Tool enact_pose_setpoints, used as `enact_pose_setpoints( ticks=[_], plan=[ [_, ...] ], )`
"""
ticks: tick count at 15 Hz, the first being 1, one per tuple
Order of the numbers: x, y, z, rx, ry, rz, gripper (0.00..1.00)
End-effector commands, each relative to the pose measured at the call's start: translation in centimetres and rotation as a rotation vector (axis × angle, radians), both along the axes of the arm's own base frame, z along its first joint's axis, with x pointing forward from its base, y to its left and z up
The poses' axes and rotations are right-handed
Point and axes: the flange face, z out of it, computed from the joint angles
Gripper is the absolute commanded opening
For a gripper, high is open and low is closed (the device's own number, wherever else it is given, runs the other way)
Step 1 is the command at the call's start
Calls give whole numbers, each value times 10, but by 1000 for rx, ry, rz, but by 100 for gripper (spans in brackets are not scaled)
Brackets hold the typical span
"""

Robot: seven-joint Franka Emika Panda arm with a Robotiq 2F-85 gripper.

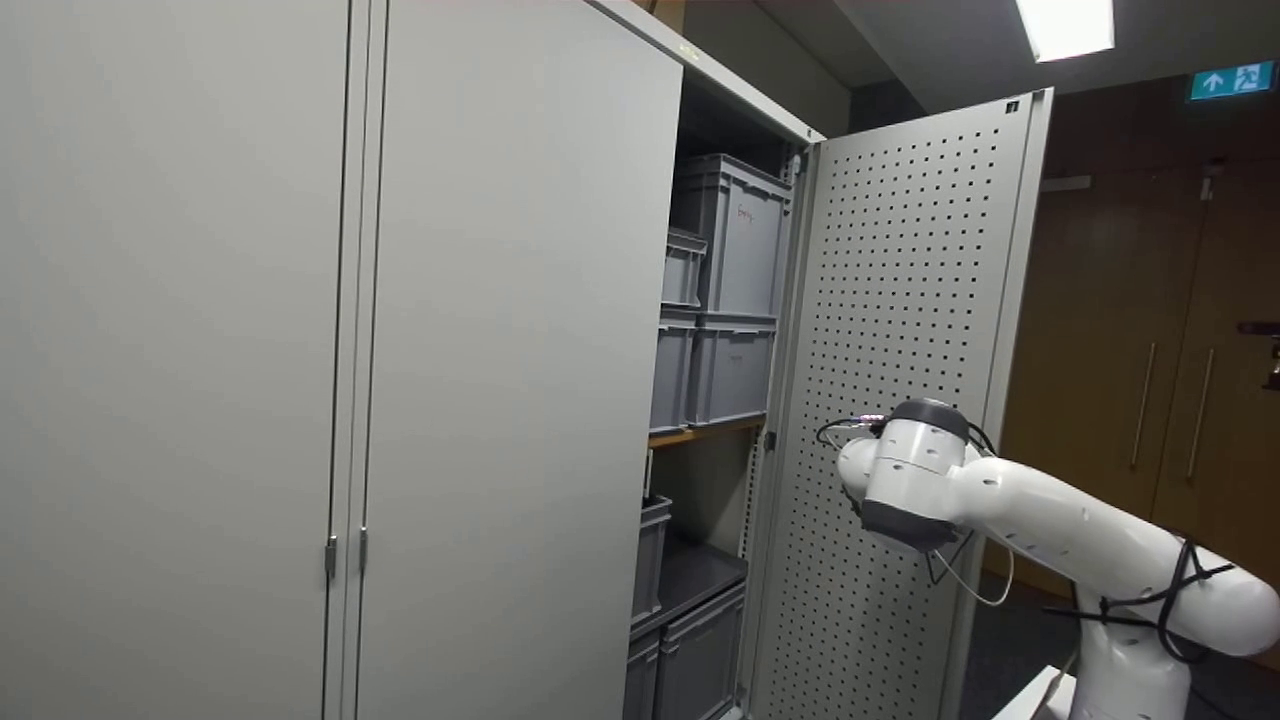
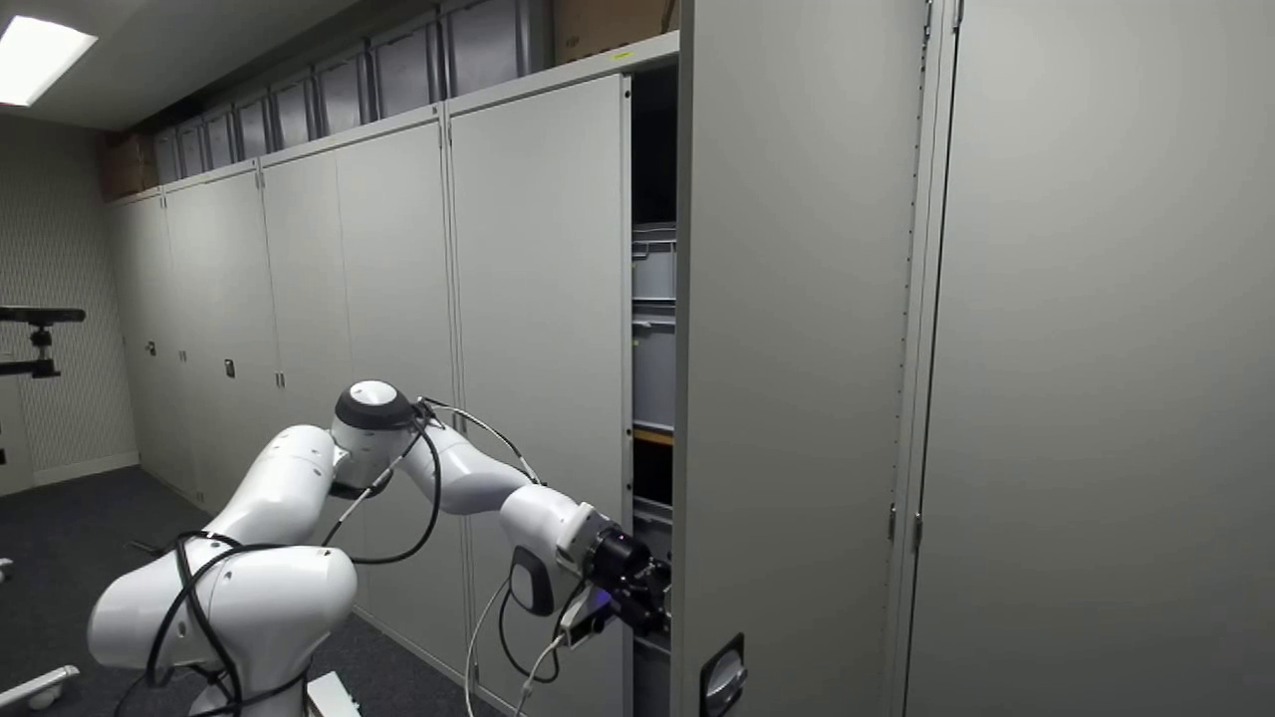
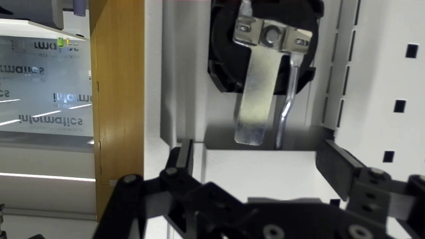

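- Grey cabinets (image 2: pixel 538 249) line the room. One ceiling light (image 1: pixel 1065 28), one exit sign (image 1: pixel 1230 80), two wooden doors (image 1: pixel 1090 300) with two bar handles (image 1: pixel 1145 405).
- One cabinet door (image 1: pixel 890 300) stands open, perforated on its inner side.
- Seven bins (image 1: pixel 735 370) show in that cabinet: four above the upper shelf (image 1: pixel 710 432), three below.
- Upper four: stacked two on two; tall bin (image 1: pixel 745 255) and small bin (image 1: pixel 682 278) on top. Handwriting on two.
- Lower three: one on the lower shelf (image 1: pixel 705 575), two under it. Something dark shows at the first one's rim, too small to tell what. Other insides hidden.
- Cabinet tops: roughly eight top bins (image 2: pixel 403 70) in a row, far ones hard to count, plus two cardboard boxes (image 2: pixel 613 25).
- One gripper (image 3: pixel 255 152), at the cabinet door's inner side. Two fingers (image 3: pixel 335 164), spread wide.
- One latch (image 3: pixel 274 36), on that inner side, right in front of the gripper: one flat tab (image 3: pixel 259 99), two rods (image 3: pixel 289 103). Wrist view shows the tab's end between the fingers, gap to each.
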Motion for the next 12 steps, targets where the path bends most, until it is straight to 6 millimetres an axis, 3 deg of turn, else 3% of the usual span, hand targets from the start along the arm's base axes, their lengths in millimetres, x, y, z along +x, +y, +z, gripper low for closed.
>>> enact_pose_setpoints(
  ticks=[1,12],
  plan=[
    [-7,-13,1,1,1,-32,100],
    [-10,-29,-4,-21,2,-68,100]
  ],
)
